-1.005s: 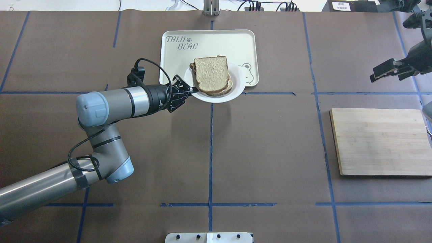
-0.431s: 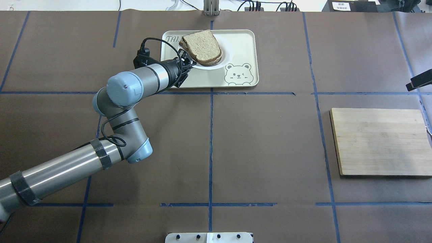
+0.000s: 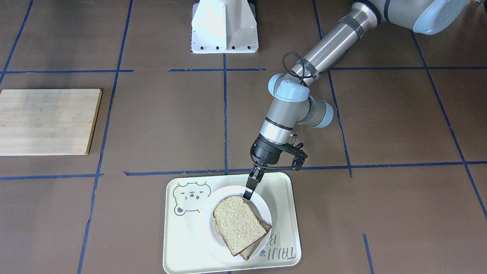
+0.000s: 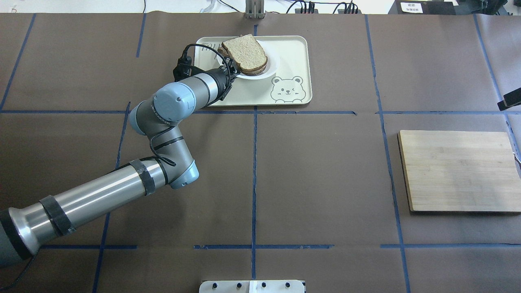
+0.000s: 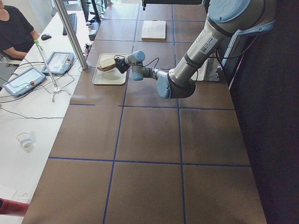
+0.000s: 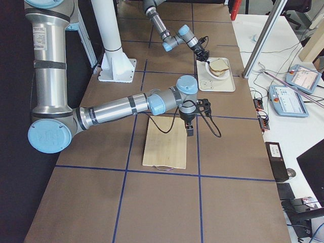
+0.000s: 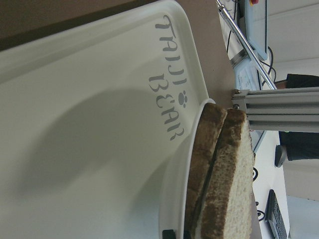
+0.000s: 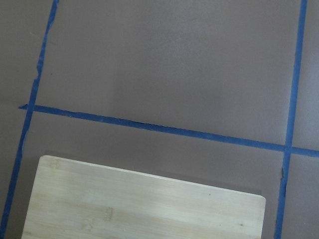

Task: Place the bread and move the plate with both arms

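left arm (image 4: 175,101): reaches across the desk (image 4: 325,183) to the tray, wrist angled down at the plate.
left jaws: pinched shut on the plate's rim, on the side toward the robot.
plate (image 3: 228,192): white and round, over the half of the tray that carries the lettering, beside the bear drawing (image 3: 191,196). the wrist view shows a shadow on the tray under it. whether it rests on the tray or is clear of it, i cannot tell.
bread (image 3: 237,224): lies flat on the plate, rounded top toward the jaws, stacked on a second slice (image 3: 258,243) whose crust peeks out from under it.
tray (image 3: 281,190): cream, rectangular, flat on the desk at the side far from the robot.
right arm (image 6: 126,106): high over the desk, well apart from the tray, wrist pointing down near a corner of the wooden board (image 4: 458,171).
right jaws: only a dark tip shows at the overhead view's edge. they hold nothing; how far apart they stand, i cannot tell.
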Motion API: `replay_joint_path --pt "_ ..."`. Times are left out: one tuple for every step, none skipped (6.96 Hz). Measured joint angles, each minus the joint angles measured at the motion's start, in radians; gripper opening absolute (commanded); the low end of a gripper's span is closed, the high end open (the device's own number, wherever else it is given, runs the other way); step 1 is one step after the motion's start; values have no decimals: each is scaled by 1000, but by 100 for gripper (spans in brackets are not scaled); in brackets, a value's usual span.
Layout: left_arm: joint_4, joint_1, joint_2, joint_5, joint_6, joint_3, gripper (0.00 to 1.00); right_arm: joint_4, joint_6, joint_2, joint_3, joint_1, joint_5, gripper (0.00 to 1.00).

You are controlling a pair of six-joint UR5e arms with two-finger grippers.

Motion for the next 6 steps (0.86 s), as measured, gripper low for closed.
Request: replay_joint_path --pt "2 2 -9 1 4 15 99 2 -1 0 -5 3 -3 100" --pt "10 2 -11 -3 27 18 100 4 -5 0 -13 3 -7 100" --pt "55 0 -8 -25 86 1 100 6 -10 0 -18 4 -9 100" --pt "171 -12 7 -72 161 -70 100 8 -12 1 -20 4 -8 100" --pt "333 -34 46 -134 232 -201 100 9 -13 1 -21 4 -10 100" --pt "493 -59 103 -193 311 -355 100 9 -13 1 -22 4 -14 100"
